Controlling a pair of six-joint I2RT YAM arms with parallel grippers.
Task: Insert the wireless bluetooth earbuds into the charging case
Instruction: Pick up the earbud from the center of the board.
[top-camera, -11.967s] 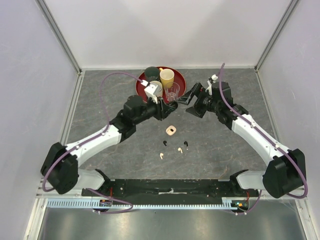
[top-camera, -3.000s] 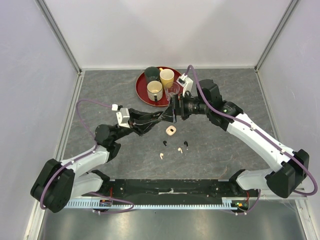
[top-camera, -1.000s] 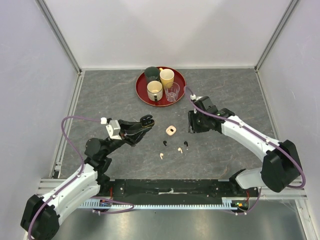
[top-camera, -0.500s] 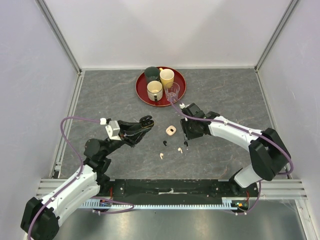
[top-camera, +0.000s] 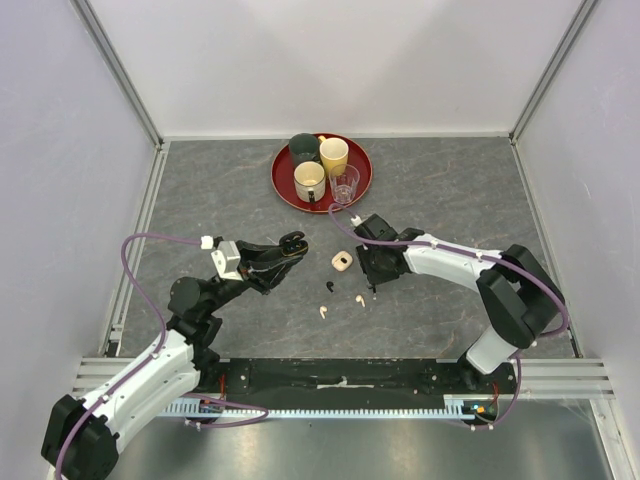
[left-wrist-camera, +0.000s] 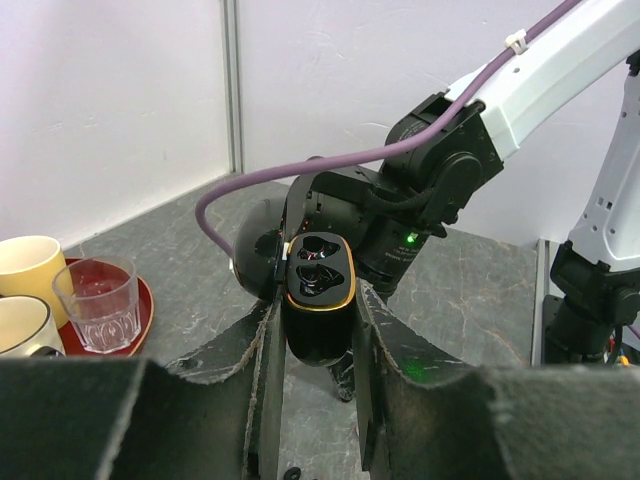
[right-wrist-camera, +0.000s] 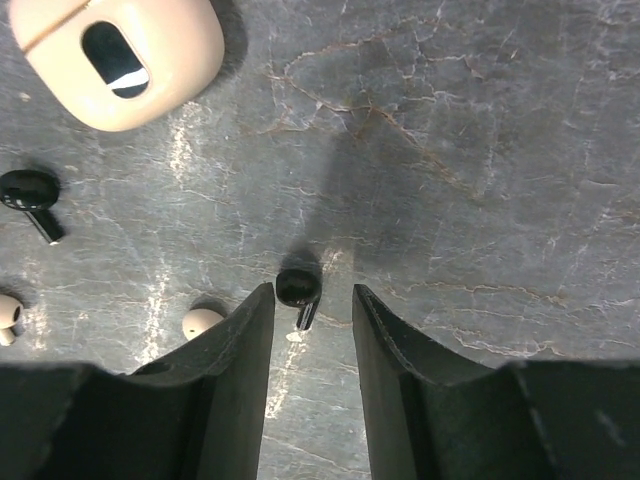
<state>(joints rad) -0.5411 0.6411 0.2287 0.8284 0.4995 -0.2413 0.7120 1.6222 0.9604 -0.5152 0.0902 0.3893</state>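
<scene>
Black earbud (right-wrist-camera: 297, 288) flat on the surface (right-wrist-camera: 500, 150), between the parted jaws of the right end effector (right-wrist-camera: 312, 291), not yet pinched. Open black case (left-wrist-camera: 318, 275) clamped in the left end effector (left-wrist-camera: 318, 330). Likely to squirt sideways or roll if pinched off-centre.

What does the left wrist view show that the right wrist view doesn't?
Left wrist only: the open black case clamped in the left gripper, the right arm behind it, and the tray with a glass and cups. Right wrist only: the cream case, two black earbuds, one between the open right gripper's fingers, and two cream earbuds. Both: the grey table.
</scene>
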